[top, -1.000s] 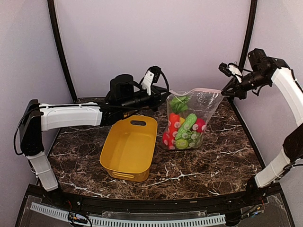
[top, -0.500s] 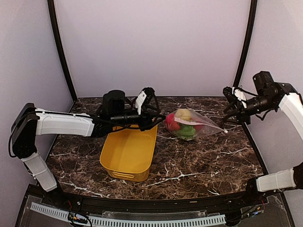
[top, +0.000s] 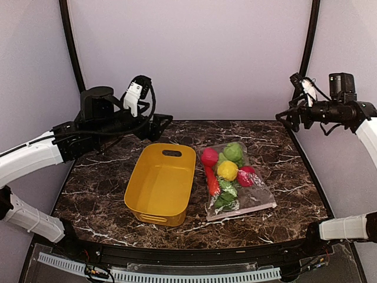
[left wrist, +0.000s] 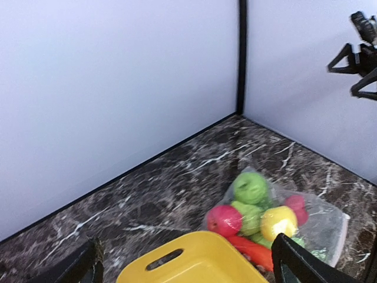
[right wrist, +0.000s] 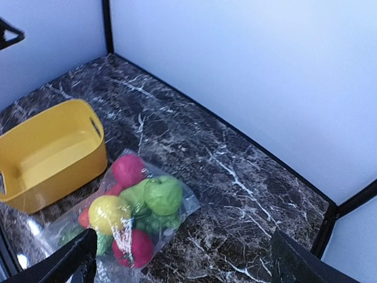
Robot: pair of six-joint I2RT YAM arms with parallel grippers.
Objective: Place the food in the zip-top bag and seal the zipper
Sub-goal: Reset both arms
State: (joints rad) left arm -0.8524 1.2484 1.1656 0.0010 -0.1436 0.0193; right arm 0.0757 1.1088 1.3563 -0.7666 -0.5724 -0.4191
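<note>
The zip-top bag [top: 257,198] lies flat on the marble table to the right of the yellow tub, with the food inside it. Through the plastic I see a yellow lemon [top: 227,170], two red fruits [top: 209,157], a green fruit [top: 234,151], a carrot [top: 212,181] and green pieces [top: 225,198]. I cannot make out the zipper strip. My left gripper [top: 162,121] hangs open above the tub's far end, holding nothing. My right gripper [top: 286,118] is open too, high at the back right, well clear of the bag. The bag [left wrist: 327,221] [right wrist: 188,203] shows in both wrist views, below the spread fingers [left wrist: 297,265] [right wrist: 73,262].
A yellow tub [top: 141,194] [left wrist: 194,262] [right wrist: 47,153] stands left of the bag, nothing showing inside. Black frame posts and pale walls close in the back and sides. Bare marble lies in front of and to the right of the bag.
Both grippers have opened and let go of the bag's top corners. The bag has dropped from hanging upright to lying flat. Both arms have drawn apart and upward.
</note>
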